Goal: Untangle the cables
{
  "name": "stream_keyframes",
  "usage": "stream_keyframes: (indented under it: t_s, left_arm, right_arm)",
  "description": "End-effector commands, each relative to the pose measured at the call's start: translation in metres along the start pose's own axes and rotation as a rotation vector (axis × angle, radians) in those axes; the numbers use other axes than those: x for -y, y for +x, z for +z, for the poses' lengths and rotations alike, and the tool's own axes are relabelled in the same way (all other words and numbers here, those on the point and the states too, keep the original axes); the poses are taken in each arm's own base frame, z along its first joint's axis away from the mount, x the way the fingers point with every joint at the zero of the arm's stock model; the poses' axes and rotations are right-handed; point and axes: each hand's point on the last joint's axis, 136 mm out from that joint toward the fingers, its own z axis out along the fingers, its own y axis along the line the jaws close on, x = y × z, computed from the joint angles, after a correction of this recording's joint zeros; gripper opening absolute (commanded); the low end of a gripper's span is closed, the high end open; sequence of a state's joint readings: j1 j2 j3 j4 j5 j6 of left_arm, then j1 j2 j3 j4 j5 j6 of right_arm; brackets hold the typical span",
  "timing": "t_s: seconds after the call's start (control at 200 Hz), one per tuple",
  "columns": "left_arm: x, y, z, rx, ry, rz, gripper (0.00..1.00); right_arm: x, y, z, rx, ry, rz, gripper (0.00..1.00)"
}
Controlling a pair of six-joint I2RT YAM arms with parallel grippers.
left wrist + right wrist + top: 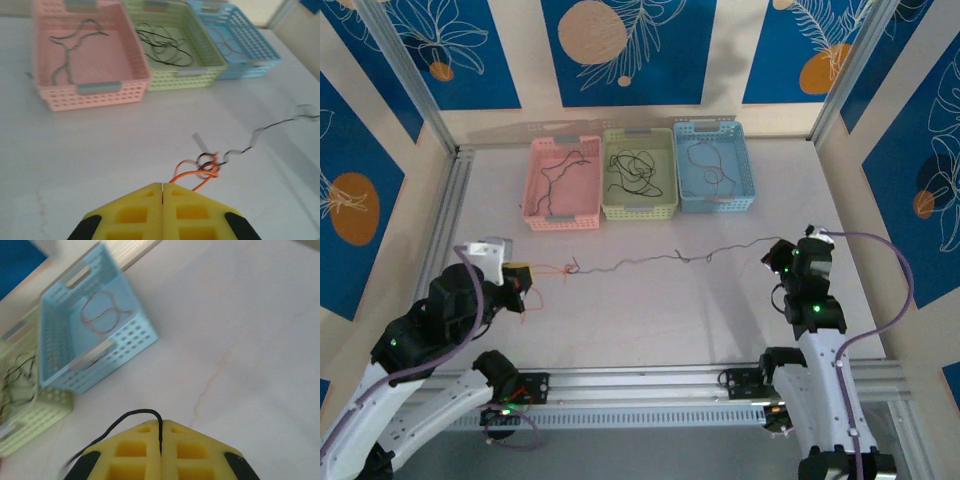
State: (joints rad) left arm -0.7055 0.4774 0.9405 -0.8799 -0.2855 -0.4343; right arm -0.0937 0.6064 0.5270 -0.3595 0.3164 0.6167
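Left jaws: together, clamped on the orange cable (190,174), which comes out at their seam. The knot (207,166), orange looped with black, hangs in the air just ahead of them.

Right jaws: together, clamped on the black cable (135,412), which spans the worktop between both jaws.

Beyond the jaws, the pink basket (563,216), green basket (639,209) and blue basket (716,201) each hold loose cables.

Three perforated plastic baskets are standing: pink basket (563,220), green basket (640,210), blue basket (717,202). Two thin wires are hanging knotted: black wire (686,258), orange wire (187,175).
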Motion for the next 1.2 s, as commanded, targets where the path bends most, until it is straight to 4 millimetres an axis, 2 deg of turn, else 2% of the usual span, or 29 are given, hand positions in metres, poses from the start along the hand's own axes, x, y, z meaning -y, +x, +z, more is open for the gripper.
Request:
stream_keyframes:
  t_s: [0.0,0.265,0.38,0.455,0.56,0.695,0.77,0.9,1.0,1.11,1.195]
  left_arm:
    - [-0.037,-0.011,-0.024,0.066,-0.182,0.033,0.00]
    - [-0.072,-0.017,-0.048,0.120,-0.361,0.058,0.00]
    - [-0.076,-0.021,-0.053,0.145,-0.378,0.067,0.00]
    - [-0.072,-0.022,-0.051,0.150,-0.354,0.068,0.00]
    - [-0.049,-0.023,-0.039,0.148,-0.230,0.075,0.00]
    - [-0.004,-0.022,-0.018,0.109,-0.008,0.085,0.00]
    - [0.011,-0.020,-0.005,0.075,0.050,0.088,0.00]
    - [0.028,-0.015,0.015,0.015,0.100,0.092,0.00]
    - [0.037,-0.007,0.029,-0.030,0.133,0.094,0.00]
    - [0.041,0.002,0.038,-0.061,0.149,0.090,0.00]
    - [0.040,0.007,0.042,-0.070,0.147,0.086,0.00]
  right_arm:
    - [0.026,-0.003,0.002,0.016,0.113,0.077,0.00]
    - [0.066,-0.008,0.009,0.005,0.254,0.218,0.00]
    - [0.067,-0.007,0.014,-0.010,0.245,0.247,0.00]
    - [0.064,-0.004,0.018,-0.031,0.228,0.245,0.00]
    - [0.048,0.004,0.027,-0.083,0.148,0.229,0.00]
    - [0.023,0.019,0.036,-0.167,0.069,0.162,0.00]
    - [0.011,0.026,0.039,-0.189,0.031,0.133,0.00]
    - [-0.017,0.037,0.040,-0.245,-0.087,0.088,0.00]
    - [-0.035,0.038,0.035,-0.262,-0.134,0.032,0.00]
    - [-0.060,0.036,0.024,-0.288,-0.208,-0.027,0.00]
    - [-0.089,0.031,0.010,-0.297,-0.324,-0.052,0.00]
